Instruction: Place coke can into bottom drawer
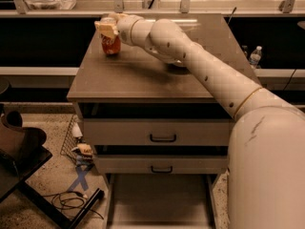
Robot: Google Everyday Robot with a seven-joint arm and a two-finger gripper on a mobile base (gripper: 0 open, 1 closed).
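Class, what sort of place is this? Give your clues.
Probably a robotics test lab: a drawer cabinet, a blue tape cross on the floor, loose cables. The gripper is at the coke can on the cabinet's top.

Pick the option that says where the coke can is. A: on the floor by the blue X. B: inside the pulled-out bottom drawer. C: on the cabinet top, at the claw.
C: the coke can stands on the cabinet top near its far left corner, with the claw at its upper end; the bottom drawer shows no can.
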